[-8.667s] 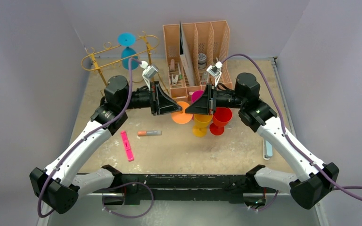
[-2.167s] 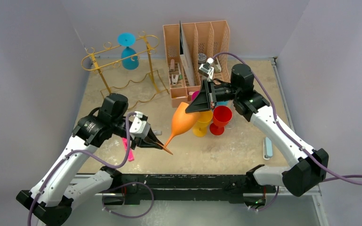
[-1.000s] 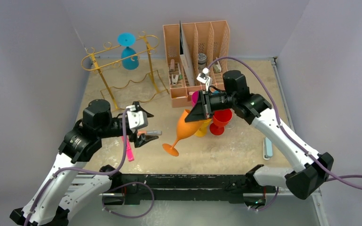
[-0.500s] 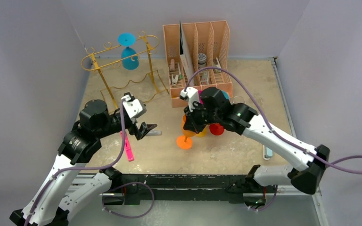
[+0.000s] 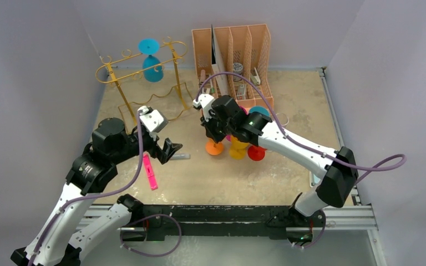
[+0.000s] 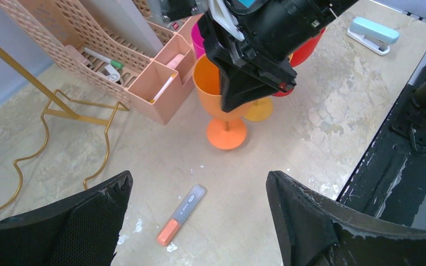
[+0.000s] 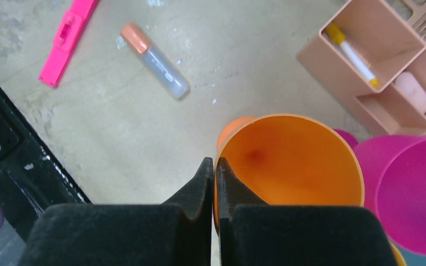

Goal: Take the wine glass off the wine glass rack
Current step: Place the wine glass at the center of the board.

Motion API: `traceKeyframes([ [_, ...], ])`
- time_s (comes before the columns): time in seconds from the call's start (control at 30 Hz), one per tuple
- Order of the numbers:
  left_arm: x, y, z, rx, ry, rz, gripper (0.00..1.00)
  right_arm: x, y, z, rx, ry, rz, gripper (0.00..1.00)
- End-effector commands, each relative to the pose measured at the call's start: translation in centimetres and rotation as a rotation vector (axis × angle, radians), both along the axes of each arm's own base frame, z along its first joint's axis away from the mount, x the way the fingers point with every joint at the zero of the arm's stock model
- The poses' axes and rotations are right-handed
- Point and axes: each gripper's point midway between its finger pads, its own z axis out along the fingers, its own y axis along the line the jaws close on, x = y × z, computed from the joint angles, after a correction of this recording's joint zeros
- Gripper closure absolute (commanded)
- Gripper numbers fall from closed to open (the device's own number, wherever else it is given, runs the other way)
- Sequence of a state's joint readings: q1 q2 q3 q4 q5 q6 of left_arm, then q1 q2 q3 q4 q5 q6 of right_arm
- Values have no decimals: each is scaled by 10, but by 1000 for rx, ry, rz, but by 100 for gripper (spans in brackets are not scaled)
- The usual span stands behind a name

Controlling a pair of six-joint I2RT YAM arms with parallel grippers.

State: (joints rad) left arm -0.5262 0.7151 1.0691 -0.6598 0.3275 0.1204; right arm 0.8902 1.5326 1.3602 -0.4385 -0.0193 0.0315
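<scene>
**Orange glass being lowered to the table, blue one hanging on the rack**

Top view: lilac walls enclose a mottled beige table (image 5: 305,100). Far beyond the left fingers, at the back left, stands the thin gold wire wine glass rack (image 5: 123,73). A blue stemmed wine glass (image 5: 151,62) hangs bowl-down from its rails. The right gripper (image 5: 213,132) points down at the orange plastic wine glass (image 5: 215,147), which is off the rack. It hangs upright from those fingers, just beside a yellow glass (image 5: 237,148) and a red glass (image 5: 256,153). The left gripper (image 5: 166,151) hovers apart from it.

Left wrist view: the black left fingers (image 6: 83,221) are spread wide and hold nothing. A grey highlighter with an orange cap (image 6: 181,215) lies on the table between and below them. The orange glass's foot appears to hover just above the table ahead of them. This arm probably stays clear to leave the right arm room.

Right wrist view: the right fingers are clenched thin on the near rim of the orange bowl. A rim pinch likely keeps the glass upright as it settles. A magenta glass (image 7: 416,194) crowds in to the right of the fingers, so letting go calls for a straight lift.
</scene>
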Motion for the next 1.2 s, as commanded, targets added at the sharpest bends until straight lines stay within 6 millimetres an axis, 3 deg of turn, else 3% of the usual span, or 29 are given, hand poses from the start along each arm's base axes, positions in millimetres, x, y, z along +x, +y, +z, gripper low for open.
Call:
traceKeyframes([
  [0.0, -2, 5, 16, -28, -23, 28, 11, 16, 18, 33, 82, -91, 14, 100],
  [0.23, -2, 6, 18, -27, -35, 32, 11, 30, 29, 30, 63, -101, -5, 100],
  [0.33, -4, 8, 20, -27, -35, 34, 11, 33, 33, 18, 36, -79, -4, 100],
  [0.63, -10, 12, 16, -22, -29, 40, 10, 56, 26, -17, -85, -97, -56, 100],
  [0.87, -10, 10, 16, -22, -22, 32, 10, 74, 21, -21, -61, -96, -111, 100],
  [1.17, -5, 13, 10, -4, -3, 56, 8, 77, 25, -21, -26, -64, -127, 85],
])
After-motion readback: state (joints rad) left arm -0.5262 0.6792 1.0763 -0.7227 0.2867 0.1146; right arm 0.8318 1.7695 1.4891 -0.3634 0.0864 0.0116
